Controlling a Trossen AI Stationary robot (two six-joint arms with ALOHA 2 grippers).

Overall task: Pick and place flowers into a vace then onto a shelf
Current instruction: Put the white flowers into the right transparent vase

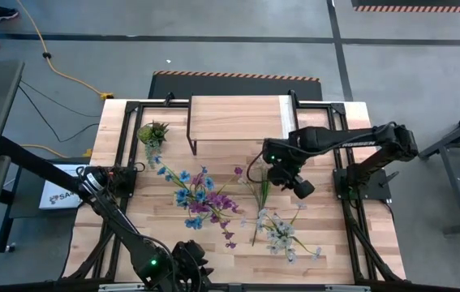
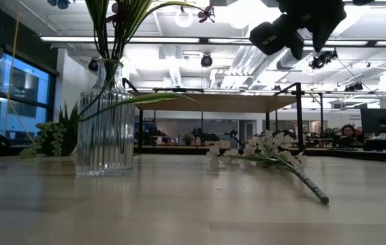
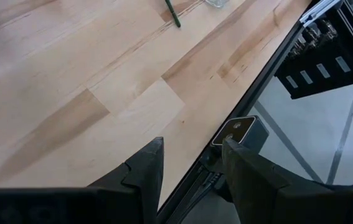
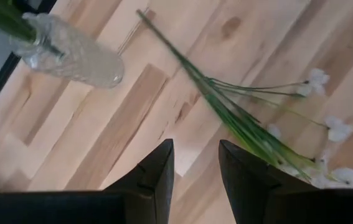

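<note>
**Right arm poised above white spray; both claws empty**

Right arm reaches in from the frame's right; its right claw (image 1: 303, 188) hangs above the table (image 1: 327, 243), fingers apart, gripping nothing. White flowers (image 1: 278, 234) lie lower right. Coloured flowers (image 1: 201, 199) stand in the vase (image 2: 105, 129). Left claw (image 3: 192, 177) parted, bottom edge.

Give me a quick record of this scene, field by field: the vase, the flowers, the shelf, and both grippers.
vase: clear ribbed glass vase upright on the tabletop, green stems already in it
loose flowers: white spray lying flat on the table, not in the vase
shelf: wood-topped shelf at the back of the table, nothing seen on it
potted plant: small green plant beside the shelf
right gripper: right gripper raised above the white spray, fingers apart, holding nothing
left gripper: left gripper at the near table edge, fingers apart, empty
</note>
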